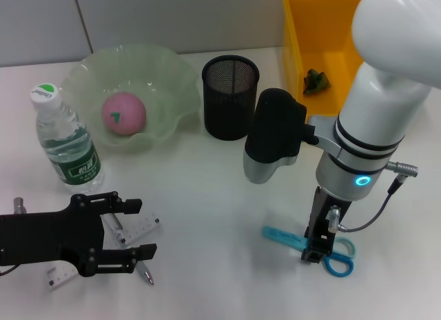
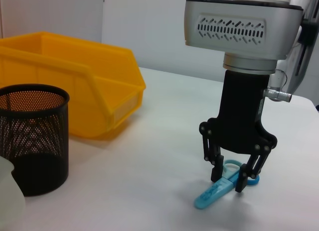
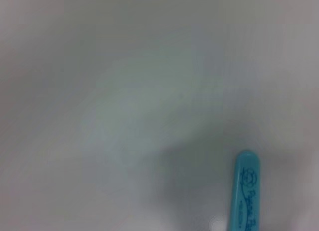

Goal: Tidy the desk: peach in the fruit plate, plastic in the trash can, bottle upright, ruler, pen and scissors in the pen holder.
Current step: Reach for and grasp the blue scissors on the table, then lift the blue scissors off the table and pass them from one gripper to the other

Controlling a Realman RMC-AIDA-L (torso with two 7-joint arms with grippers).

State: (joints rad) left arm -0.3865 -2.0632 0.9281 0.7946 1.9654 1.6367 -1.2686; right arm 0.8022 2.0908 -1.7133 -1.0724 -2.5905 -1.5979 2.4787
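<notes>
My right gripper (image 1: 314, 250) points straight down at the front right of the table, its fingers closed in on both sides of the blue scissors (image 1: 340, 263), which lie flat. The left wrist view shows the gripper (image 2: 229, 181) pinching the scissors (image 2: 212, 195) near the handles. My left gripper (image 1: 141, 227) is open, low at the front left, over the clear ruler (image 1: 145, 230) and the pen (image 1: 146, 273). The pink peach (image 1: 124, 114) lies in the green fruit plate (image 1: 165, 65). The water bottle (image 1: 69, 144) stands upright. The black mesh pen holder (image 1: 231, 96) looks empty.
A yellow bin (image 1: 296, 44) at the back right holds a green scrap of plastic (image 1: 315, 81). The bin (image 2: 75, 81) and the pen holder (image 2: 32, 136) also show in the left wrist view. The right wrist view shows only the scissors' tip (image 3: 245, 191) on the table.
</notes>
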